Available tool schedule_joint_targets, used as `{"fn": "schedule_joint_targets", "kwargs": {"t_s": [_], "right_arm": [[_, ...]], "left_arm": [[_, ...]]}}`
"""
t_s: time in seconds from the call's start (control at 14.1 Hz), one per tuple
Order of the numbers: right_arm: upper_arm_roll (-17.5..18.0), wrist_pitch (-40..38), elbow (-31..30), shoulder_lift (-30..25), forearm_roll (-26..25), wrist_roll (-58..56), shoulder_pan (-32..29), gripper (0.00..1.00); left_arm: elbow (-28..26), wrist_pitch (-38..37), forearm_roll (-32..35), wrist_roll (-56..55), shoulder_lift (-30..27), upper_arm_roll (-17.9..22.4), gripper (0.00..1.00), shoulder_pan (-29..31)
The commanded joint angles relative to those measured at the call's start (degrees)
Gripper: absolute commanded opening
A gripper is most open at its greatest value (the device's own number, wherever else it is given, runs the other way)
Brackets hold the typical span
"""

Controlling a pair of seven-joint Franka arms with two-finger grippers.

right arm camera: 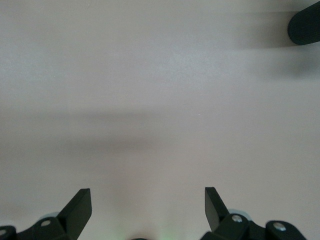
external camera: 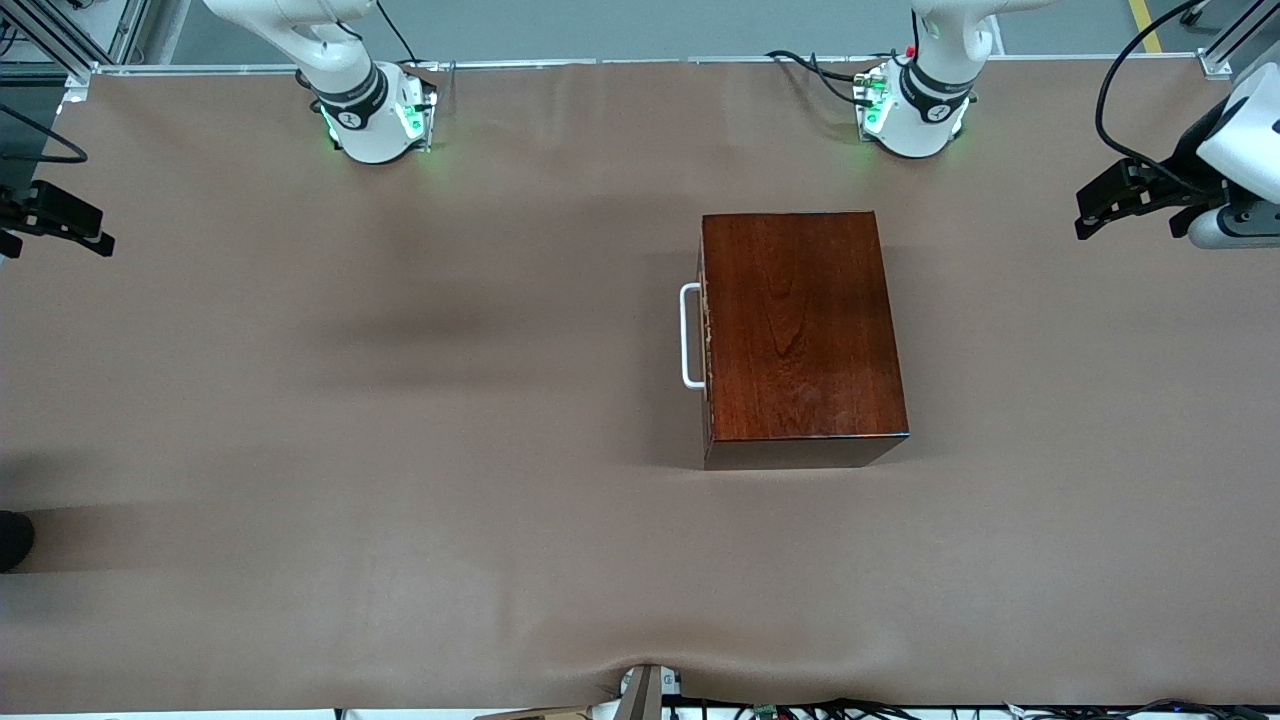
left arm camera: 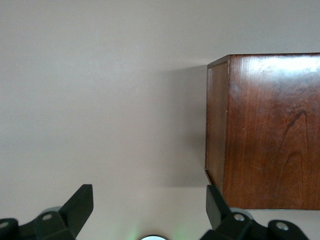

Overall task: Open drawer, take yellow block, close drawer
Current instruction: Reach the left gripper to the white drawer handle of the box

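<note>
Right gripper (external camera: 60, 225) waits over the tabletop (external camera: 400, 450) edge at its own end, fingers wide, nothing held. Drawer (external camera: 706, 335) is shut in the box (external camera: 800, 330); handle (external camera: 690, 335) faces the right arm, long way running near-to-far. Yellow block not seen, prob. inside. Left gripper (external camera: 1110, 200) is closer to the box, fingers wide too, but on the wrong side for the handle.

A robotics lab or test bench. Two white robot arm bases (external camera: 375, 115) with green indicator lights are bolted along one edge of a wide table (external camera: 300, 400) covered in plain brown matting. Black cables (external camera: 1130, 90) trail from the arms, aluminium framing (external camera: 60, 45) stands at the table's corners, and a grey industrial floor with a yellow line (external camera: 1145, 25) shows past the table's edge.
</note>
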Motion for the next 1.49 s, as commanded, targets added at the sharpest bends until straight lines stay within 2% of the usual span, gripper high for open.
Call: {"fn": "schedule_joint_targets", "kwargs": {"t_s": [0.0, 0.57, 0.71, 0.85, 0.99, 1.42], "right_arm": [[0.47, -0.17, -0.38, -0.59, 0.81, 0.14, -0.85, 1.00], [0.47, -0.17, -0.38, -0.59, 0.81, 0.14, -0.86, 1.00], [0.47, -0.17, -0.38, -0.59, 0.81, 0.14, -0.77, 1.00], [0.47, -0.17, -0.38, -0.59, 0.81, 0.14, -0.77, 1.00], [0.47, -0.17, -0.38, -0.59, 0.81, 0.14, -0.77, 1.00], [0.47, -0.17, -0.38, -0.59, 0.81, 0.14, -0.77, 1.00]], "left_arm": [[1.77, -1.24, 0.61, 0.51, 0.67, -0.34, 1.00, 0.51], [2.73, -1.32, 0.53, -0.11, 1.63, -1.05, 1.00, -0.45], [4.32, -1.32, 0.70, -0.89, 3.48, -4.02, 1.00, -1.06], [5.98, -1.32, 1.05, -6.40, 5.76, -7.53, 1.00, -1.77], [7.48, -1.24, 3.59, -12.47, 8.57, -10.18, 1.00, -5.27], [16.96, -0.36, 8.69, -32.24, 21.66, -9.49, 1.00, -23.97]]}}
